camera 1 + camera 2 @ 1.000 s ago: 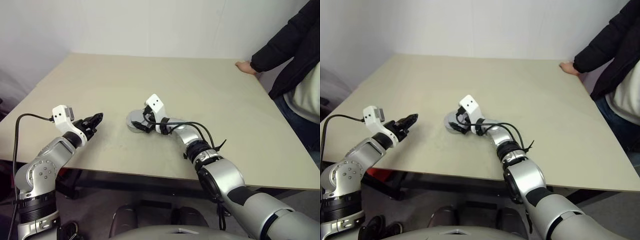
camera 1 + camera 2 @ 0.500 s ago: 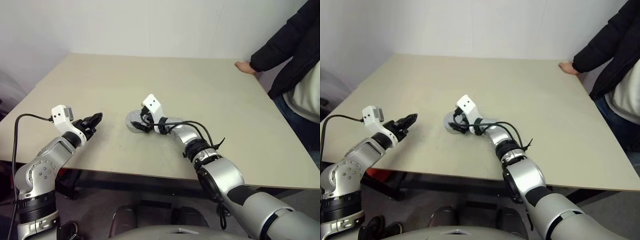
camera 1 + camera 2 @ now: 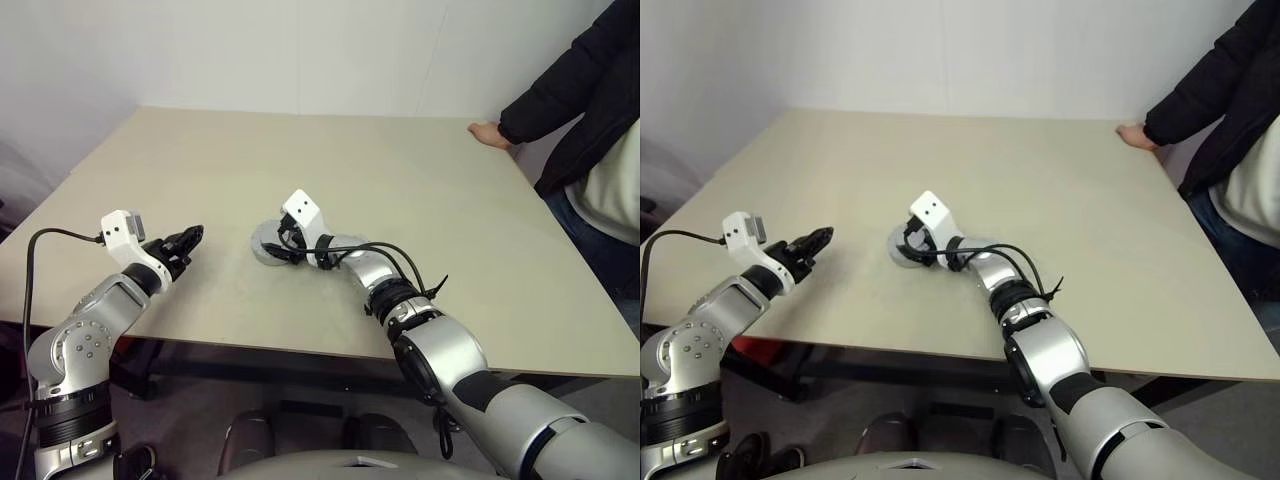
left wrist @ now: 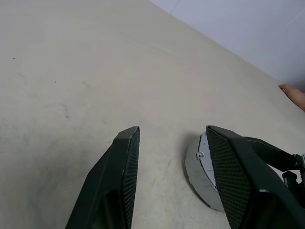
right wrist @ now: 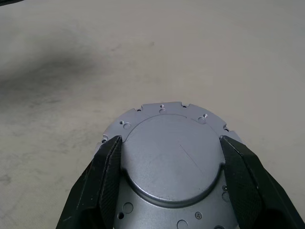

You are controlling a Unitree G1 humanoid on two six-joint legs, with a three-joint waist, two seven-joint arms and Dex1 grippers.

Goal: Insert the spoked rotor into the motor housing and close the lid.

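On the desk (image 3: 420,190), a round metal assembly, the motor housing (image 5: 172,164), sits near the middle toward the near edge. The right pincer (image 5: 171,179) reaches it from four o'clock, one finger at each side of it. The left pincer (image 3: 190,238) hovers at nine o'clock from it, well apart. A person's hand (image 3: 487,133) rests on the far edge at two o'clock.

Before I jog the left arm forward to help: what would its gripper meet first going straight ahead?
Probably the grey round motor part that the right gripper straddles; only bare table lies between, though depth is unclear.
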